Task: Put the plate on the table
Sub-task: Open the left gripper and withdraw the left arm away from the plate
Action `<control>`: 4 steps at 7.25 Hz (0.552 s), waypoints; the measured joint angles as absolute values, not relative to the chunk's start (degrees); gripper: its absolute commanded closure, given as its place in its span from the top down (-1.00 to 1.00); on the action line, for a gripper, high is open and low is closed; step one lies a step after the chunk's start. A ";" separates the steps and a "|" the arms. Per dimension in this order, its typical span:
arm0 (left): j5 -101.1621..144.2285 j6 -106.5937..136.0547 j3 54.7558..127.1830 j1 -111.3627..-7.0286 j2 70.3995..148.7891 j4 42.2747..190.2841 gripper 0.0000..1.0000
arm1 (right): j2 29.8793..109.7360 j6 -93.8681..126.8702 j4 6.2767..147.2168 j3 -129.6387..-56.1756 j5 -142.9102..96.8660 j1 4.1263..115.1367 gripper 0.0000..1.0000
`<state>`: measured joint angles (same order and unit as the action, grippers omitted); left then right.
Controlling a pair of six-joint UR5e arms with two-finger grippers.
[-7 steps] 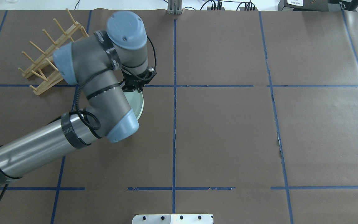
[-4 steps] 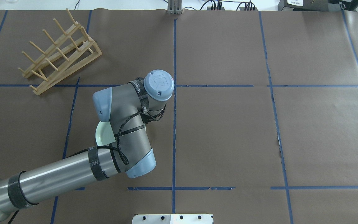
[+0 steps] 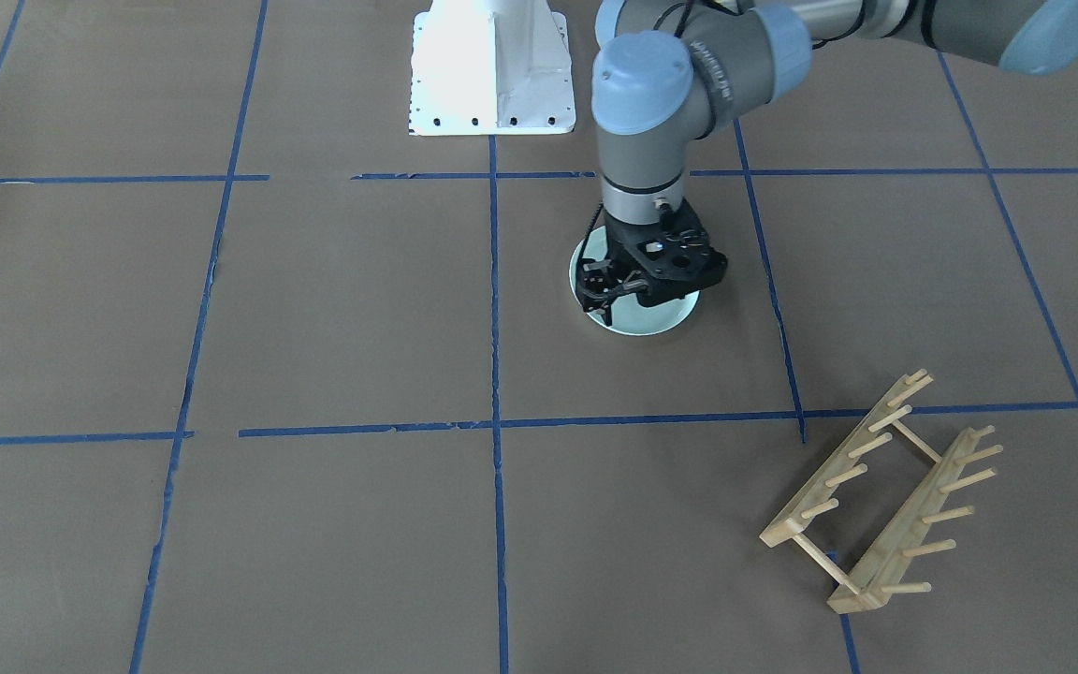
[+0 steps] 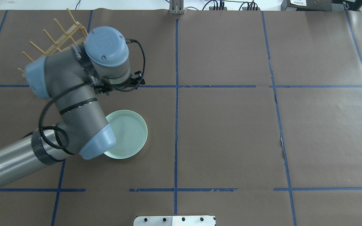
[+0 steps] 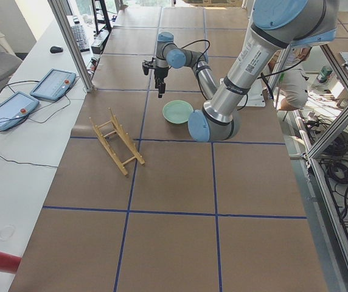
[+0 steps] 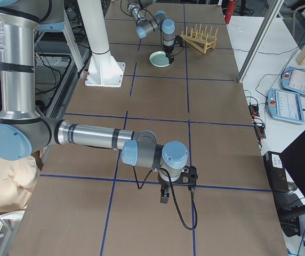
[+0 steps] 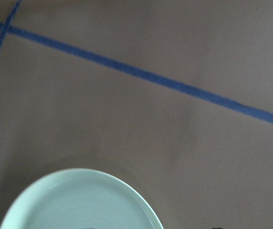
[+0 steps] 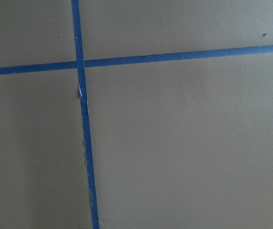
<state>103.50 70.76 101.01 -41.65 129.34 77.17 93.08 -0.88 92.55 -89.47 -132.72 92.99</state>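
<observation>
The pale mint-green plate [image 4: 128, 133] lies flat on the brown table [image 4: 231, 131], left of the centre tape line. It also shows in the front view [image 3: 644, 323], the left side view [image 5: 178, 112] and at the bottom of the left wrist view [image 7: 79, 202]. My left gripper [image 3: 640, 292] hangs raised above the plate's far side, jaws apart and holding nothing. In the overhead view my wrist hides it. My right gripper [image 6: 165, 198] points down at bare table far from the plate. It is open.
A light wooden peg rack [image 3: 885, 496] stands on the table beyond the plate, also seen in the left side view [image 5: 118, 145]. The white robot base [image 3: 490, 70] is at the near edge. Blue tape lines divide the table [image 3: 333, 300].
My left arm was low over the plate, covering most of it. It has since lifted and swung back toward the rack, and the plate now lies uncovered on the table.
</observation>
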 measured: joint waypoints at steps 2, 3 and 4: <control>113.62 44.73 103.12 -57.72 124.02 77.47 1.00 | 93.08 -0.88 92.55 -89.47 -132.72 92.99 1.00; 117.68 31.50 102.93 -65.30 120.51 77.70 1.00 | 93.08 -0.88 92.55 -89.46 -132.71 92.99 1.00; 120.77 18.60 101.86 -72.41 116.27 78.12 1.00 | 93.08 -0.88 92.55 -89.44 -132.72 92.99 1.00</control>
<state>120.77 18.60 101.86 -72.41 116.27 78.12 93.08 -0.88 92.55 -89.44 -132.72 92.99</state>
